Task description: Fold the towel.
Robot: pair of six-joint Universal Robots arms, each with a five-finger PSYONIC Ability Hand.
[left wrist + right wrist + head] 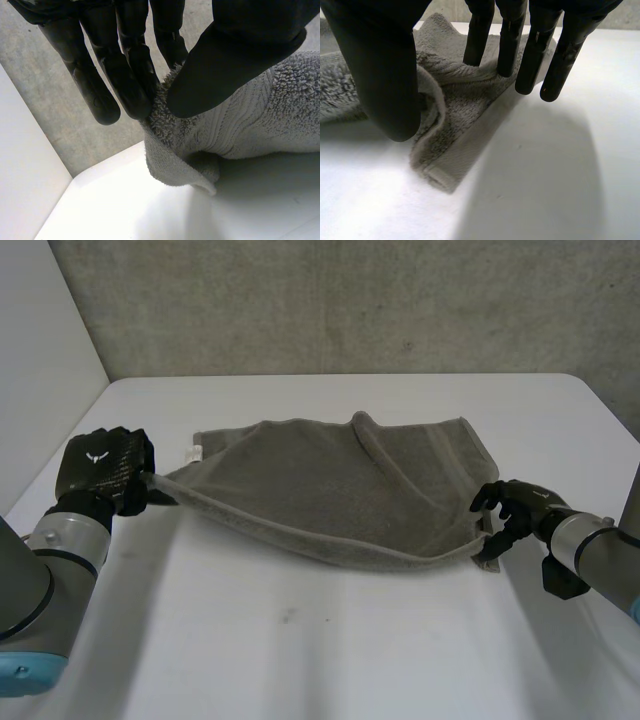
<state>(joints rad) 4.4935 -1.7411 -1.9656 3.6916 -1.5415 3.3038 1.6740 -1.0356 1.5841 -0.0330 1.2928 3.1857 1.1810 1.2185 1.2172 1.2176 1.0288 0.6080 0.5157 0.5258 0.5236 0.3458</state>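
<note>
1. Between the two hands, a grey towel [330, 490] lies spread on the white surface [300, 640], its near edge stretched from one hand to the other.
2. At one end of that edge, the left hand [105, 465] holds the towel's near corner. In the left wrist view its thumb [235, 60] presses the looped cloth against straight fingers [135, 85], a firm pinch, and the corner hangs just below the fingertips.
3. At the other end, the right hand [515, 512] is open around the opposite near corner. In the right wrist view its thumb sits on one side of a rolled fold of cloth and its fingers on the other, with a wide gap between them. The hemmed tip droops under the hand and touches the surface.
4. From the towel's far edge, a raised crease [400, 465] runs toward the right hand.
5. Beyond the left hand, a small white label [196, 452] sits at the towel's far corner.
</note>
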